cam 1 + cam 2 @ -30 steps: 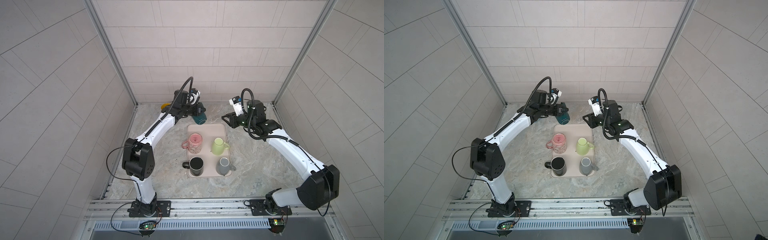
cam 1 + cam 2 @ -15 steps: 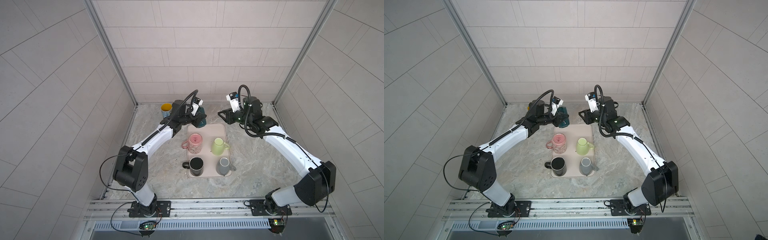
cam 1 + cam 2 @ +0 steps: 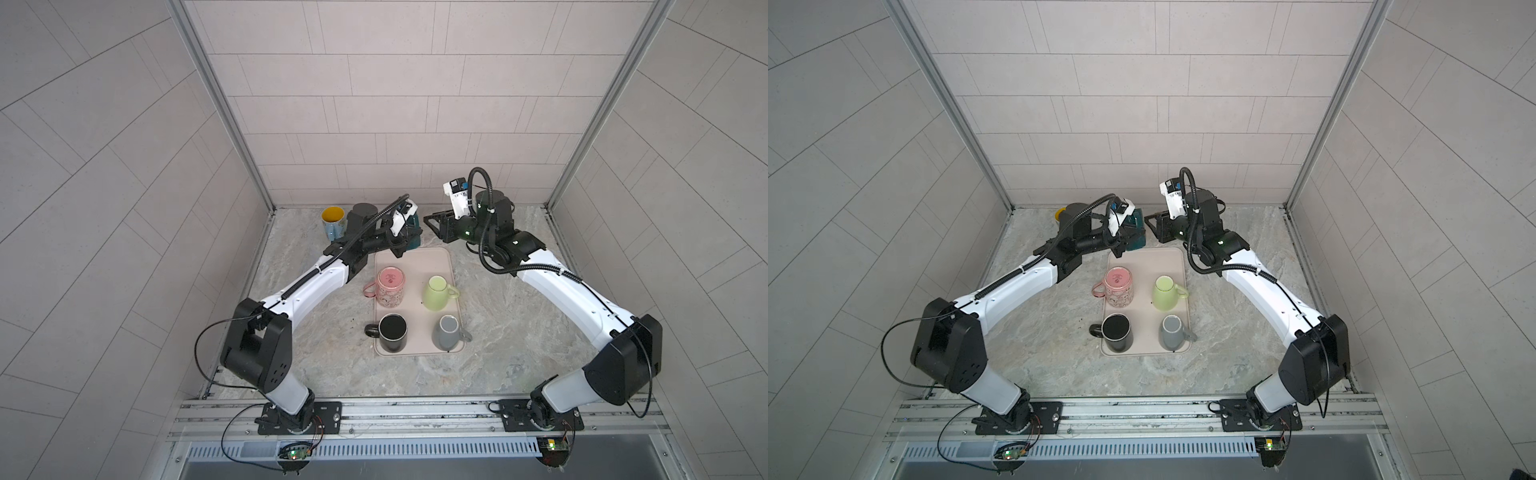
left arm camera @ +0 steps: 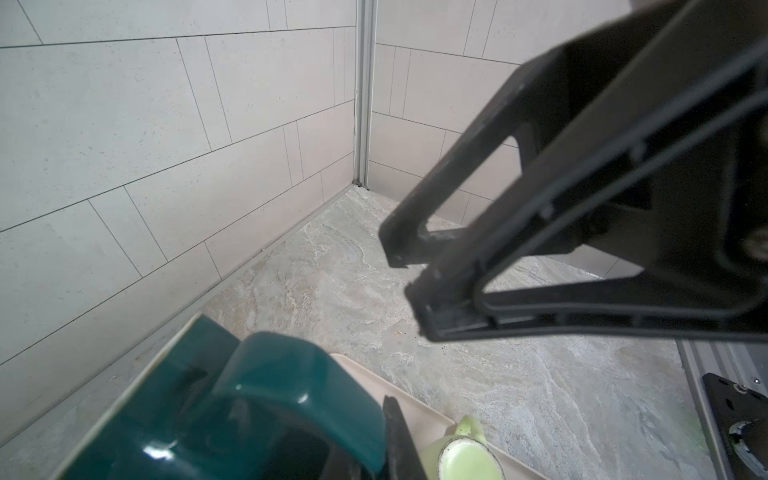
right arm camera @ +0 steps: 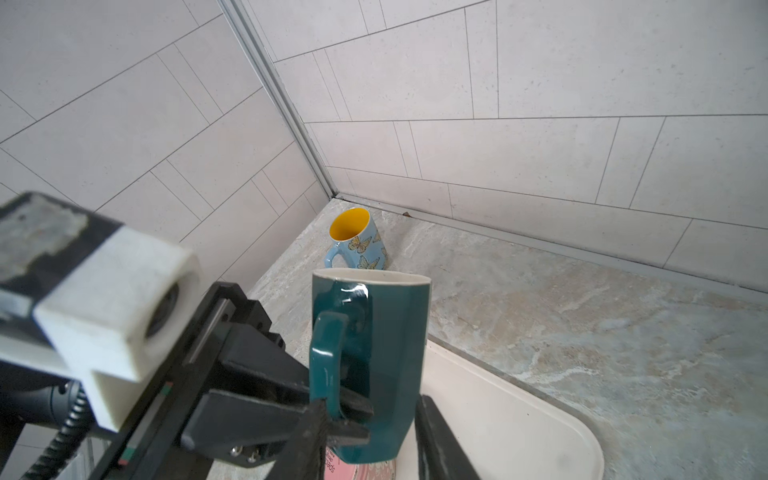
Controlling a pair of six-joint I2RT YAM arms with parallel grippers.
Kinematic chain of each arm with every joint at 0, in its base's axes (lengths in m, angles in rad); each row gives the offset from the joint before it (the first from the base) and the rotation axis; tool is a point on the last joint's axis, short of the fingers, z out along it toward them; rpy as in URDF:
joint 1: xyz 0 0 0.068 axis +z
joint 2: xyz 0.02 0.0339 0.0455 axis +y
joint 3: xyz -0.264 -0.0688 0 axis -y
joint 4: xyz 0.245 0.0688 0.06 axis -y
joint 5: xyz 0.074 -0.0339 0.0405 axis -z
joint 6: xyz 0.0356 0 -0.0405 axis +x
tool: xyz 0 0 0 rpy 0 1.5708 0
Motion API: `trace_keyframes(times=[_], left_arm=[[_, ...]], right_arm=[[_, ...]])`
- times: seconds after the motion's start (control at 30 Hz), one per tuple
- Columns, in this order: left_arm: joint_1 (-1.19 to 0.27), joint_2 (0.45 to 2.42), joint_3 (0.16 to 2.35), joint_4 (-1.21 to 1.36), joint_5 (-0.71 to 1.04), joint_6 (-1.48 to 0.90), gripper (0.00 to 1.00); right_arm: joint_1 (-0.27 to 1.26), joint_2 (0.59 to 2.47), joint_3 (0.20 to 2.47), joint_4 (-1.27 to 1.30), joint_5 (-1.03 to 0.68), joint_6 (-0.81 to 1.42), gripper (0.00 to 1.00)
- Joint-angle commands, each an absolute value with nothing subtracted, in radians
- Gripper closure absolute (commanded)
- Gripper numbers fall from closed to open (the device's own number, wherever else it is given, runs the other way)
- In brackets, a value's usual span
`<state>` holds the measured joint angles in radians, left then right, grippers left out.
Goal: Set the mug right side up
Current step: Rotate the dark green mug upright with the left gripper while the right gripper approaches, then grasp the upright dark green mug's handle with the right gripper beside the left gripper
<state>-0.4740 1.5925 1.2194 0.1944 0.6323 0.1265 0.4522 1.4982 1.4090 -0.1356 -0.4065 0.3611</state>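
Left tool point(image 5: 330, 415) clamped shut on the handle of teal mug point(image 5: 386, 353). Mug tilted, mouth toward the back wall, at the 12 o'clock edge of tray point(image 3: 440, 259); can't tell if its base touches anything. Right tool point(image 3: 429, 222) just beside the mug at its 3 o'clock, jaws apart, empty. Butterfly mug point(image 3: 332, 222) upright on table point(image 3: 498, 332), at teal mug's 9 o'clock.
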Motion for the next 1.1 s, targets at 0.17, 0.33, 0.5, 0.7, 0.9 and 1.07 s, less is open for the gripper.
trace_keyframes(times=[0.17, 0.33, 0.5, 0.7, 0.9, 1.07], left_arm=[[-0.498, 1.537, 1.19, 0.414, 0.547, 0.156, 1.0], [-0.506, 1.533, 1.18, 0.447, 0.53, 0.153, 1.0], [-0.51, 1.529, 1.169, 0.459, 0.523, 0.151, 1.0], [-0.514, 1.523, 1.16, 0.474, 0.524, 0.137, 1.0], [-0.515, 1.518, 1.157, 0.486, 0.521, 0.135, 1.0], [-0.515, 1.521, 1.162, 0.494, 0.539, 0.125, 1.0]], right_arm=[[0.489, 1.523, 1.439, -0.065, -0.391, 0.415, 0.64], [0.501, 1.539, 1.438, -0.065, -0.394, 0.417, 0.64], [0.505, 1.556, 1.433, -0.032, -0.402, 0.439, 0.64], [0.512, 1.578, 1.448, -0.02, -0.404, 0.437, 0.63], [0.511, 1.602, 1.47, -0.04, -0.402, 0.431, 0.63], [0.515, 1.614, 1.468, -0.029, -0.39, 0.436, 0.63]])
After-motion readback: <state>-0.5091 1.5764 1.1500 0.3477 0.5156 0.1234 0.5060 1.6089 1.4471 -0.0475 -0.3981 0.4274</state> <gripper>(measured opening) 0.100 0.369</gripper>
